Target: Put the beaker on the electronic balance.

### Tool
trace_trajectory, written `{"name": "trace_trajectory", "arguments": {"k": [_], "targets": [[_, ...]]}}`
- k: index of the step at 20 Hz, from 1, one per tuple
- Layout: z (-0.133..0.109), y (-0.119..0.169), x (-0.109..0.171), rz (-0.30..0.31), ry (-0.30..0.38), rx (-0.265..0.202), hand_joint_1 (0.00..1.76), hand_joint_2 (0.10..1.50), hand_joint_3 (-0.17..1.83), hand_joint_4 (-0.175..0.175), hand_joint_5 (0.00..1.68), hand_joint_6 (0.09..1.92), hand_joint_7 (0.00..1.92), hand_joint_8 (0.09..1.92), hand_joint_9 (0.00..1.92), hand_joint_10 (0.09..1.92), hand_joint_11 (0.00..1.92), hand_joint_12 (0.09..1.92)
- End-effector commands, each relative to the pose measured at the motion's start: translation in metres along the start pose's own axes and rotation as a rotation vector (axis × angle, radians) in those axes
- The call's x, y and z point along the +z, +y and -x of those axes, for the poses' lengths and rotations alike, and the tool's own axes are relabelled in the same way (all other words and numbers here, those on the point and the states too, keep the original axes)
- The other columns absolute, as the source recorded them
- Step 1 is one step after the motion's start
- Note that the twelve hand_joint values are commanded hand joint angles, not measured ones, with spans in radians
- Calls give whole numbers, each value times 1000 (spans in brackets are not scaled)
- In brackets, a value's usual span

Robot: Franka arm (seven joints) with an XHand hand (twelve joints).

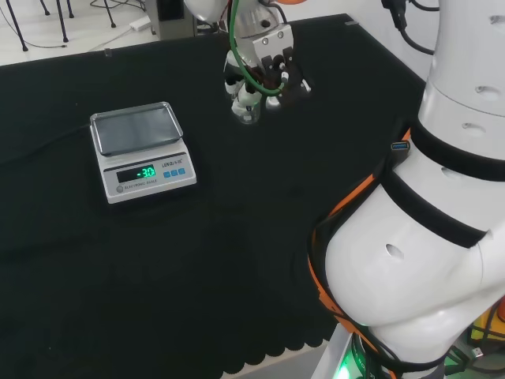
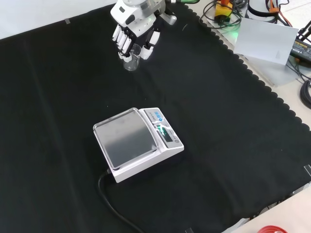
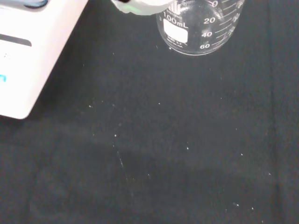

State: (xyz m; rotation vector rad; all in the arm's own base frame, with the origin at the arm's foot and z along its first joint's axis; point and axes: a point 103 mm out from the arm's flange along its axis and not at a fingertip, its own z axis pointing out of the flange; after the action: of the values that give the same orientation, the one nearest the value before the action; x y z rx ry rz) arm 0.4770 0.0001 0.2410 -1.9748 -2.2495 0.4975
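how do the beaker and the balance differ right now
The beaker is clear glass with printed marks; the balance is white with a grey metal pan. The beaker is small and round, the balance bigger and boxy. The robot hand is curled around the beaker; the balance stands free, apart from it.

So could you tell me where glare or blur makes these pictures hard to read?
Head view: the clear beaker nearly vanishes against the black cloth under the hand. Front view: the electronic balance pan shows a soft sheen. Wrist view: a white part at the frame's edge is blurred.

In the head view, beaker [image 1: 248, 113] stands right of balance [image 1: 143, 150], well apart.
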Motion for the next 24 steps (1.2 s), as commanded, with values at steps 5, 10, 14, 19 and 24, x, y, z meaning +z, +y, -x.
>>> {"name": "trace_trajectory", "arguments": {"k": [5, 10, 14, 19, 24], "targets": [[-18, 13, -36, 44, 10, -47, 1138, 1182, -175, -53, 803, 824, 664, 703, 933, 705, 619, 1280], [-32, 25, -50, 58, 20, -85, 1109, 1188, -100, -74, 855, 1038, 681, 713, 940, 718, 632, 1287], [-41, 34, -55, 44, 46, -114, 1093, 1184, -42, -85, 874, 1155, 702, 731, 943, 732, 636, 1294], [-55, 46, -61, 39, 27, -138, 1092, 1182, -36, -85, 878, 1159, 712, 735, 946, 735, 640, 1295], [-73, 66, -63, 18, 8, -179, 1093, 1179, -33, -85, 880, 1156, 715, 737, 949, 737, 646, 1294]]}}
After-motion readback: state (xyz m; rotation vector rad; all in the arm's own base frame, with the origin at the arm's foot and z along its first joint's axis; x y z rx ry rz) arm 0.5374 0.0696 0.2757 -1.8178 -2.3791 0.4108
